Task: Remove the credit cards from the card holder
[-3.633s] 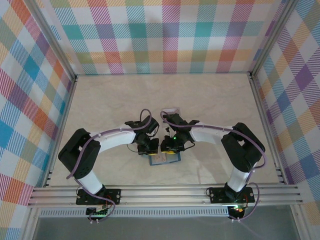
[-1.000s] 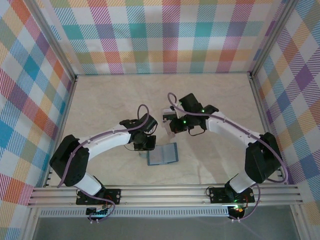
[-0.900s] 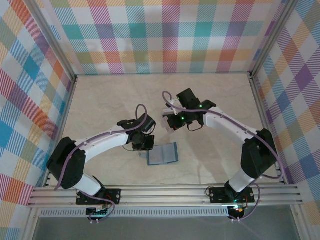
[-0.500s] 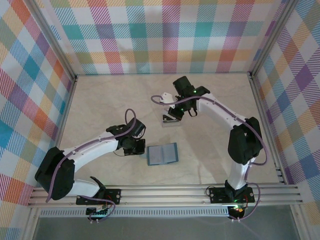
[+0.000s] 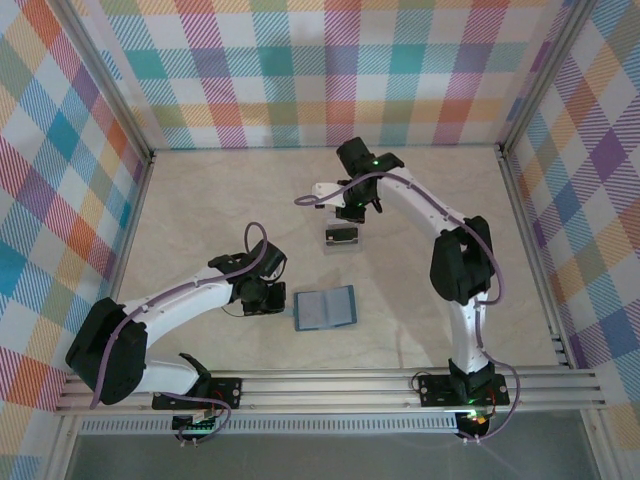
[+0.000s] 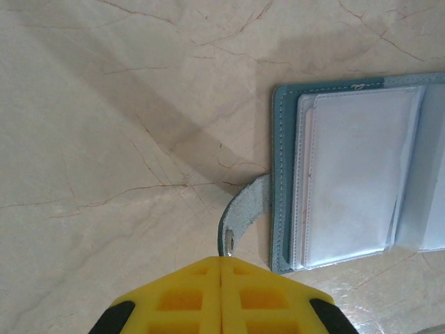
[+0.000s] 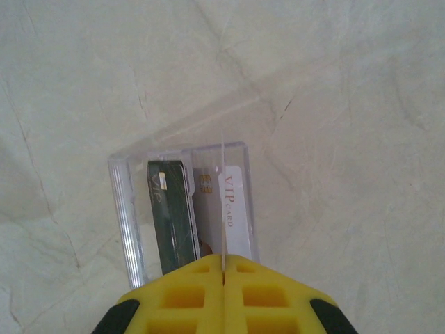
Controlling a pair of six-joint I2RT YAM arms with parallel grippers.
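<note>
At the bottom of the right wrist view, the right gripper [image 7: 224,259] has its yellow fingers pressed together on a credit card [image 7: 222,195]. The card is seen edge-on, as a thin pale line running up from the seam between the fingers. Beneath that edge, at the centre of the frame, lies the clear tray [image 7: 122,209]. It holds a dark card [image 7: 170,223] on its left side and a white VIP card [image 7: 236,233] just beside it on the right. In the overhead view the tray sits a little above centre on the table [image 5: 200,200], and the card holder [image 5: 325,308] lies lower in the frame, apart from it. At the bottom of the left wrist view, the left gripper [image 6: 221,259] is closed with nothing between its fingers, its tip just beside the end of the side tab [image 6: 245,212]. That tab sticks out from the left edge of the card holder, which lies open and flat at the right of the frame with its pale pocket faces up.
</note>
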